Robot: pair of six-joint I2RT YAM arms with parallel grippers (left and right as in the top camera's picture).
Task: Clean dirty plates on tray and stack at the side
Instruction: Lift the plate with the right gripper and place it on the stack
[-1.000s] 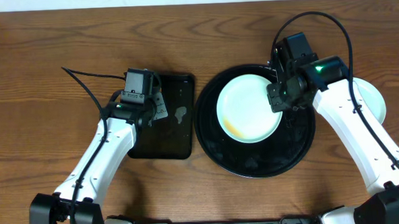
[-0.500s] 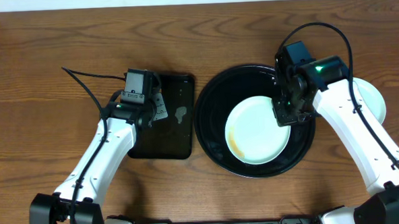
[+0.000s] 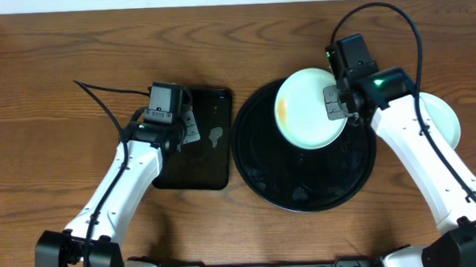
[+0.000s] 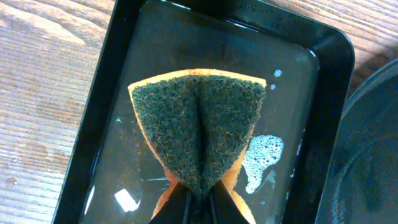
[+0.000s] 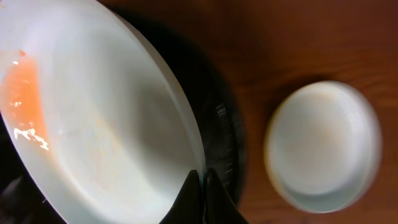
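Dark-brown wood-grain tabletop [image 3: 51, 93] is topped by a large round glossy black tray [image 3: 262, 166]. Over its far edge, 1 sauce-smeared pale-mint plate [image 3: 306, 118] is pinched at the rim by the right gripper [image 3: 339, 105]. Left of the tray, a green-and-orange sponge [image 4: 198, 130] is clamped in the left gripper [image 4: 199, 198]. For scrubbing, the smear should be turned toward the sponge.

Mint plate [image 3: 311, 110] w/ orange smear [image 3: 284, 109]

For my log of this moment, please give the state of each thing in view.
smeared plate: lifted, tilted, orange smear.
right gripper: shut on smeared plate.
sponge: folded.
left gripper: shut on sponge.
rectangular tray: holds water, foam.
round tray: wet.
second plate: flat on table.
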